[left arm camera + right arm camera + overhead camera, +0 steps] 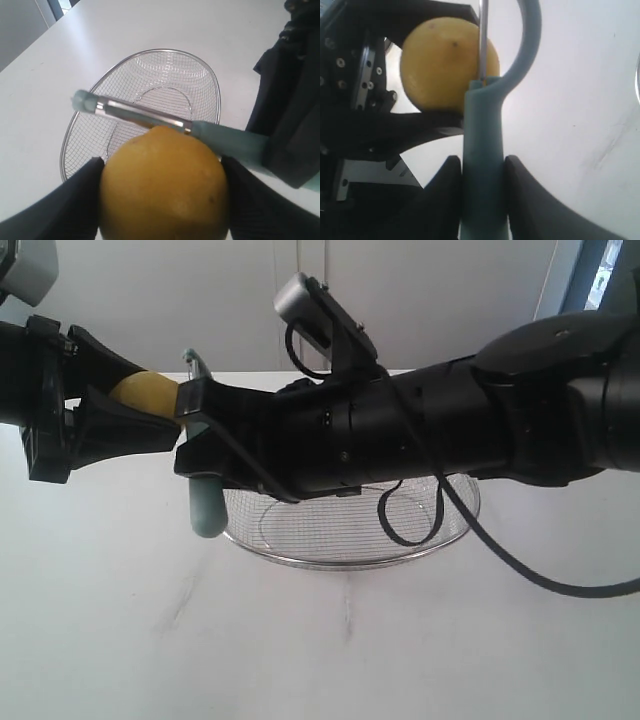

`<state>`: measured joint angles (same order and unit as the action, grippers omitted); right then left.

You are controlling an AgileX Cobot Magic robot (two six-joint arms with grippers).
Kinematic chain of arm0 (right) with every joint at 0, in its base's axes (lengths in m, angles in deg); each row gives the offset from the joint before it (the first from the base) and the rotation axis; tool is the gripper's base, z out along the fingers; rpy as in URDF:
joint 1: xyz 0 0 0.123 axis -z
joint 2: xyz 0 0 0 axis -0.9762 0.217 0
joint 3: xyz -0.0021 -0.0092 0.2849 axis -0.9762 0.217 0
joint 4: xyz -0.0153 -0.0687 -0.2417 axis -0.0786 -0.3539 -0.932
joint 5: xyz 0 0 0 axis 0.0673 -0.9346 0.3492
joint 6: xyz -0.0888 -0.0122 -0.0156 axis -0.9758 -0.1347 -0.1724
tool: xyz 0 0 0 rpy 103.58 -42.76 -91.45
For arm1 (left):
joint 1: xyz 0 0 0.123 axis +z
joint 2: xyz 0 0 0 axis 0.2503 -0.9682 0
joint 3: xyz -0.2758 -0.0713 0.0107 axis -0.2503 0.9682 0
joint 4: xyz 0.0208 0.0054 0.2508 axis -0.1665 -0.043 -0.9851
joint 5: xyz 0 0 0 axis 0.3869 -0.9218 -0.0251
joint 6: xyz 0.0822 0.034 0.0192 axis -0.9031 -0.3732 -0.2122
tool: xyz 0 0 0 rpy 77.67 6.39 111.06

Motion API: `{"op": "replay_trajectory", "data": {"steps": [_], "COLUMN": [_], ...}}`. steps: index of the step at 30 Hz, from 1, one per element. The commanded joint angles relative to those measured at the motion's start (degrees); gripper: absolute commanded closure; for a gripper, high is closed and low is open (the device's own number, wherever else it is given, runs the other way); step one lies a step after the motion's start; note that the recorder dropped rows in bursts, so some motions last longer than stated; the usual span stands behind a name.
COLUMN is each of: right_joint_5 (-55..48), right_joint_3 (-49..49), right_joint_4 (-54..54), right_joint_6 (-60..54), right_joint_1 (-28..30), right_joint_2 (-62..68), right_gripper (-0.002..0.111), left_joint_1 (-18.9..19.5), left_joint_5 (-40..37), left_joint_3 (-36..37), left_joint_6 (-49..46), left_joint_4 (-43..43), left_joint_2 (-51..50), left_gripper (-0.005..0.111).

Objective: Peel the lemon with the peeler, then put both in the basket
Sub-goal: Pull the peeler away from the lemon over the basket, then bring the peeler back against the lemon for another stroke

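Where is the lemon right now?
Exterior view, upper left: the lemon is clamped in the left gripper above the table, the peeler touching it, left of the basket.

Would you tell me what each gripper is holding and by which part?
Left gripper: lemon, by its sides. Right gripper: peeler, by its handle.

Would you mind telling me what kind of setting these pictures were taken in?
Probably a robotics lab bench set up for a kitchen chore, not a real kitchen: a plain white table, a plain pale wall behind it, and a wire basket, a lemon and a peeler as props.
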<state>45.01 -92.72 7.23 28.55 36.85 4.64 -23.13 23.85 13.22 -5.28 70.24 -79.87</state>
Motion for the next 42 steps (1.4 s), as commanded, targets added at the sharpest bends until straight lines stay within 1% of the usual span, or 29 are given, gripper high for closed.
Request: {"op": "replay_trajectory", "data": {"steps": [1,13,16,23,26,31,35,38,39,41,42], "right_joint_5": [0.5,0.3,0.5,1.7,3.3,8.8,9.2,7.8,6.8,4.0,2.0], "right_joint_3": [0.2,0.2,0.2,0.2,1.5,6.2,7.1,7.1,7.1,6.7,6.2], "right_joint_4": [-0.9,-6.6,-12.6,-36.6,-38.6,-37.8,-34.7,-25.7,-19.4,-10.1,-3.3], "right_joint_6": [-0.1,0.5,5.7,25.6,27.4,27.4,25.6,16.7,11.8,2.0,-4.2], "right_joint_1": [0.1,0.1,0.1,0.1,0.1,0.1,0.1,0.1,0.1,0.1,0.1], "right_joint_2": [-2.6,-9.3,-11.0,-12.0,-11.5,-9.1,-5.2,-1.8,-0.3,1.7,3.1], "right_gripper": [0.108,0.108,0.108,0.108,0.108,0.108,0.108,0.108,0.108,0.108,0.108], "left_joint_1": [-0.1,-0.1,-0.1,-0.1,-0.1,-0.1,-0.1,-0.1,-0.1,-0.1,-0.1], "left_joint_5": [-1.0,-1.0,-1.0,-1.6,-2.1,-2.1,-2.1,-2.1,-2.1,-2.0,-2.0], "left_joint_3": [0.3,0.3,0.3,0.3,0.3,0.3,0.3,0.3,0.3,0.3,0.3], "left_joint_6": [0.3,0.3,0.3,0.2,0.2,0.2,0.2,0.2,0.2,0.2,0.2], "left_joint_4": [2.0,2.0,2.0,2.0,2.0,2.0,2.0,2.2,2.2,2.2,2.3], "left_joint_2": [0.2,0.2,0.2,0.2,0.2,0.2,0.2,0.2,0.2,0.2,0.2], "left_gripper": [0.107,0.107,0.107,0.107,0.107,0.107,0.107,0.107,0.107,0.107,0.107]}}
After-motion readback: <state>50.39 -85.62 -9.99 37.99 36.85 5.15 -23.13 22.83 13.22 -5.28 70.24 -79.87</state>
